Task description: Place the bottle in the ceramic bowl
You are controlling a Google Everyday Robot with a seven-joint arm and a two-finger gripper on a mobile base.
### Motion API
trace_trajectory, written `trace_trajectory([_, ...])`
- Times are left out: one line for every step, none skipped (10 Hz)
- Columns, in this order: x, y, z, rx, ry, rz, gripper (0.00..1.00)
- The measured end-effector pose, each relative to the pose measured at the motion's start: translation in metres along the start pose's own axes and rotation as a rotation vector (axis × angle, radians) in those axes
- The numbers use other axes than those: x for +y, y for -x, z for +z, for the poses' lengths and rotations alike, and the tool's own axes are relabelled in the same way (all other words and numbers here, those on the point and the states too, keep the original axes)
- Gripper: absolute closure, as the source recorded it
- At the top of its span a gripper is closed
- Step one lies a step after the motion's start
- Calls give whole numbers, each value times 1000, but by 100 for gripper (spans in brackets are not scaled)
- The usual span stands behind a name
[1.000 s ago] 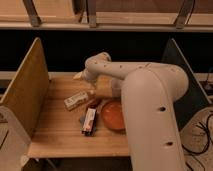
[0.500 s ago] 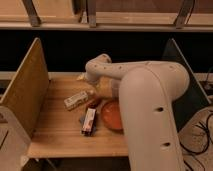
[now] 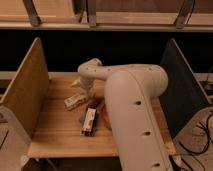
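The bottle (image 3: 75, 101), whitish and cylindrical, lies on its side on the wooden table (image 3: 55, 135), left of centre. My gripper (image 3: 84, 92) hangs from the wrist just behind and to the right of the bottle, close to its right end. I cannot see whether it touches the bottle. The ceramic bowl (image 3: 106, 118) is orange-red and sits right of the bottle. My arm's large white link (image 3: 135, 115) hides most of it, so only a left sliver shows.
A flat red-and-white packet (image 3: 89, 121) lies in front of the bottle, with a small dark object (image 3: 81, 120) at its left side. Upright panels stand at the table's left (image 3: 25, 90) and right (image 3: 182, 85). A dark gap and shelf run behind.
My arm's big link has shifted left and now covers more of the bowl. The wrist has come slightly nearer the bottle. The bottle and packet have not moved.
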Motion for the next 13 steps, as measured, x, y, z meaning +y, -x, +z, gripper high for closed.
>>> trace_trajectory([-1, -1, 11, 23, -2, 10, 20])
trace_trajectory([-1, -1, 18, 37, -2, 14, 20])
trace_trajectory([-2, -2, 25, 54, -3, 15, 24])
trace_trajectory([-2, 0, 31, 67, -2, 13, 35])
trace_trajectory([-2, 1, 34, 73, -1, 12, 45])
trace_trajectory([-3, 3, 35, 76, -1, 12, 53])
trace_trajectory([-3, 7, 35, 74, 0, 9, 65])
trace_trajectory([-3, 10, 33, 69, 1, 7, 72])
trace_trajectory([-2, 17, 26, 51, 3, 2, 84])
trace_trajectory([-1, 26, 14, 23, 9, -7, 95])
trace_trajectory([1, 33, 1, -5, 17, -9, 99])
trace_trajectory([2, 42, -16, -41, 26, -11, 100])
trace_trajectory([2, 50, -34, -78, 37, -13, 100])
